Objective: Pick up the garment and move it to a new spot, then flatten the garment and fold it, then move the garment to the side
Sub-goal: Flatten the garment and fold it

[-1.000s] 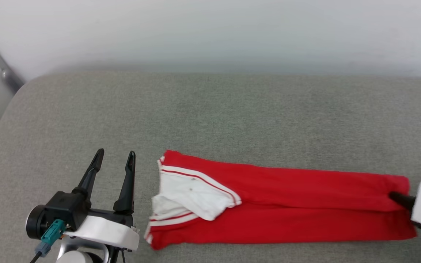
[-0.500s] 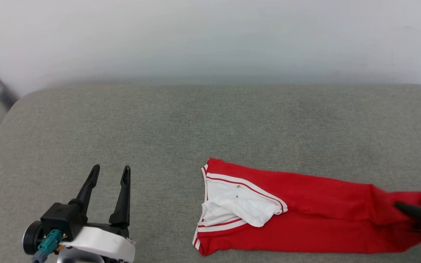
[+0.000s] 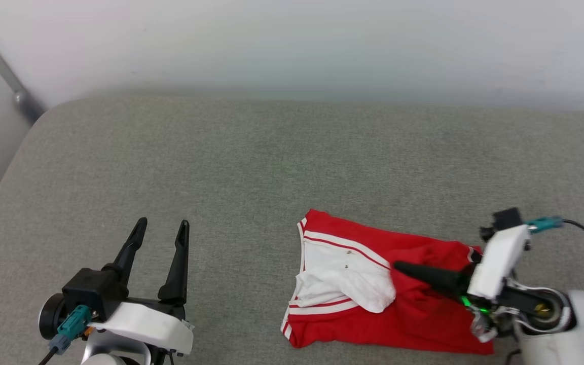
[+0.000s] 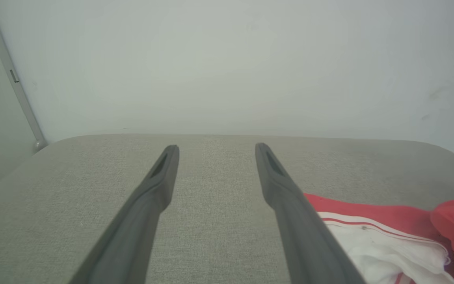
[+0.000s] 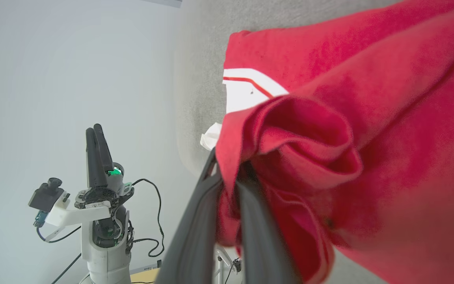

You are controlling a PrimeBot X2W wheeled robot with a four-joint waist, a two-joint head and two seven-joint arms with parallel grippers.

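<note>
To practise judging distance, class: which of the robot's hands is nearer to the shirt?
Right. The right hand is shut on a fold of the red shirt. The left hand is open, off to the robot's left of it, not touching.

We see a red jersey T-shirt (image 3: 413,324), white sleeve (image 3: 342,276) trimmed red-and-white beside our black right claw (image 3: 400,266), on grey upholstery (image 3: 271,167).

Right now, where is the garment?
In the head view the garment lies at lower right on the grey cushion, one red end pinched in the right gripper, apart from the open left gripper.
</note>
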